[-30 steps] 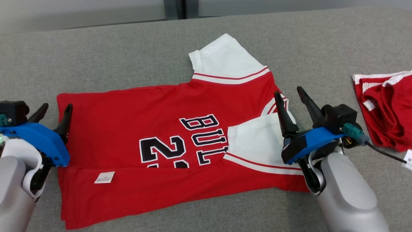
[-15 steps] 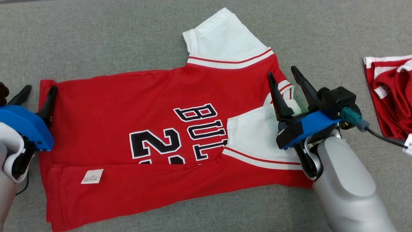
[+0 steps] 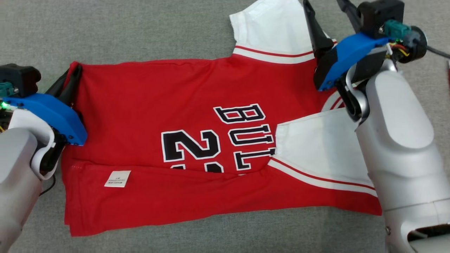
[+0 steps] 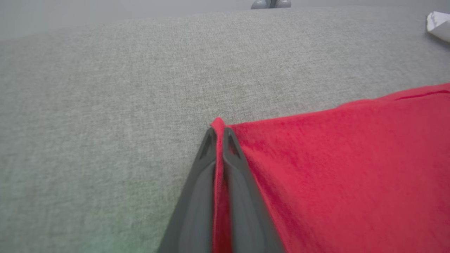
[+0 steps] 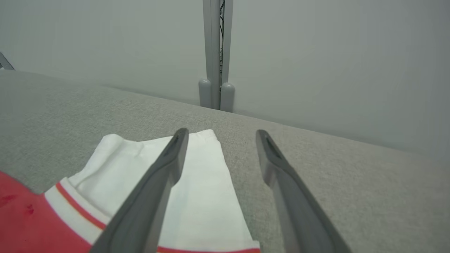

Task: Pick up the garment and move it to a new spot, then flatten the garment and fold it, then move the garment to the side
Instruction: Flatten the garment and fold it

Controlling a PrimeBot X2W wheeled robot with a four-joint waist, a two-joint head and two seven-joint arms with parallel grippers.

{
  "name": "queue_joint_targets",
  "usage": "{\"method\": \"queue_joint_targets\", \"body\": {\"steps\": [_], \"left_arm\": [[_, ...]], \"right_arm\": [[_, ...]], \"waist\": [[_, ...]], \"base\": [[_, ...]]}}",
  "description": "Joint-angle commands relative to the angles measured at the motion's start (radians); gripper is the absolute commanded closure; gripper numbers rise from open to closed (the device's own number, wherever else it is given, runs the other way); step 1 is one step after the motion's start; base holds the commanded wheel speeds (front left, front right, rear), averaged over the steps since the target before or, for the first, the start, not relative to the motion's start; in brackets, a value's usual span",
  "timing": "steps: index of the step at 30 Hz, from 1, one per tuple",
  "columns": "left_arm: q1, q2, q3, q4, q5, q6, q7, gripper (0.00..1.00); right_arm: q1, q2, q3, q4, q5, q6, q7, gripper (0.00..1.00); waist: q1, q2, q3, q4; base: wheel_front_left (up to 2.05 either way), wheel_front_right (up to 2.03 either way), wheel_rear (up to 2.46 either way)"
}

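Note:
The garment [image 3: 158, 98] is a red jersey with white sleeves and black lettering, lying spread on the grey fabric surface [image 3: 140, 31], its near long edge folded over with a white label [image 3: 117, 178] showing. My left gripper [image 3: 72, 73] is shut on the jersey's far left corner; in the left wrist view the two fingers [image 4: 204, 168] pinch a ridge of the garment [image 4: 334, 168], at my left gripper [image 4: 218, 135]. My right gripper [image 3: 323, 4] is open above the far white sleeve [image 3: 270, 28]. In the right wrist view my right gripper [image 5: 221, 136] stands wide, one finger over the sleeve [image 5: 205, 189].
A grey wall with an upright post [image 5: 213, 52] rises behind the surface's far edge. A cable [image 3: 439, 52] runs from the right wrist off to the right. Grey fabric stretches left of and beyond the jersey.
My left gripper has shut on the jersey's far left corner. My right arm has moved away from the near sleeve to the far sleeve, still open. The head camera has shifted.

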Motion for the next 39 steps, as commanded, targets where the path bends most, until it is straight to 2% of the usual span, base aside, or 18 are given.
{"method": "queue_joint_targets", "body": {"steps": [1, 11, 15, 16, 17, 18, 19, 20, 22, 26, 31, 35, 39], "left_arm": [[0.016, -0.028, -0.037, 0.006, -0.007, -0.001, 0.007, 1.0], [-0.069, -0.102, -0.206, -0.001, -0.071, -0.002, -0.074, 1.0], [-0.089, -0.118, -0.257, 0.007, -0.098, -0.002, -0.093, 1.0], [-0.092, -0.12, -0.267, 0.01, -0.106, -0.002, -0.096, 1.0], [-0.096, -0.121, -0.274, 0.012, -0.113, -0.002, -0.101, 1.0], [-0.1, -0.122, -0.282, 0.015, -0.12, -0.002, -0.105, 1.0], [-0.103, -0.123, -0.288, 0.018, -0.129, -0.002, -0.108, 1.0], [-0.104, -0.124, -0.293, 0.022, -0.137, -0.001, -0.11, 1.0], [-0.105, -0.125, -0.304, 0.028, -0.151, -0.001, -0.116, 1.0], [-0.134, -0.117, -0.282, 0.041, -0.153, -0.001, -0.124, 1.0], [-0.139, -0.117, -0.096, 0.012, -0.063, 0.001, -0.135, 1.0], [-0.07, -0.128, 0.053, -0.022, 0.043, 0.001, -0.135, 1.0], [0.017, -0.135, 0.155, -0.037, 0.124, 0.001, -0.136, 1.0]], "right_arm": [[-0.031, -0.004, -0.012, 0.017, -0.01, 0.0, 0.017, 0.0], [-0.216, -0.004, -0.15, 0.17, -0.224, 0.0, 0.203, 0.0], [-0.24, -0.005, -0.192, 0.209, -0.273, 0.0, 0.256, 0.0], [-0.242, -0.005, -0.196, 0.218, -0.293, 0.0, 0.27, 0.05], [-0.241, -0.004, -0.201, 0.226, -0.305, 0.0, 0.281, 0.41], [-0.237, -0.005, -0.214, 0.228, -0.311, 0.0, 0.288, 0.71], [-0.232, -0.006, -0.223, 0.228, -0.321, 0.0, 0.285, 0.96], [-0.226, -0.007, -0.227, 0.23, -0.331, 0.0, 0.286, 1.0], [-0.216, -0.007, -0.245, 0.229, -0.341, 0.0, 0.283, 1.0], [-0.223, -0.004, -0.273, 0.197, -0.348, 0.0, 0.202, 1.0], [-0.219, -0.004, -0.303, 0.175, -0.337, 0.0, 0.052, 1.0], [-0.193, -0.005, -0.318, 0.188, -0.299, 0.0, -0.059, 1.0], [-0.161, -0.004, -0.32, 0.211, -0.249, 0.0, -0.161, 1.0]], "waist": [[0.0, 0.0001, 0.029, 0.034], [0.0, 0.0001, 0.089, 0.149], [0.0, 0.0001, 0.098, 0.169], [0.0, 0.0001, 0.099, 0.171], [0.0, 0.0001, 0.1, 0.172], [0.0, 0.0001, 0.101, 0.174], [0.0, 0.0001, 0.1, 0.175], [0.0, 0.0001, 0.099, 0.175], [0.0, 0.0001, 0.094, 0.177], [0.0, 0.0001, 0.088, 0.177], [0.0, 0.0001, 0.058, 0.171], [0.0, 0.0001, 0.014, 0.154], [0.0, 0.0001, -0.04, 0.124]], "base": [[0.0, 0.0, 0.0], [0.0, 0.0, 0.0], [0.0, 0.0, 0.0], [0.0, 0.0, 0.0], [0.0, 0.0, 0.0], [0.0, 0.0, 0.0], [0.0, 0.0, 0.0], [0.0, 0.0, 0.0], [0.0, 0.0, 0.0], [0.0, 0.0, 0.0], [0.0, 0.0, 0.0], [0.0, 0.0, 0.0], [0.0, 0.0, 0.0]]}}
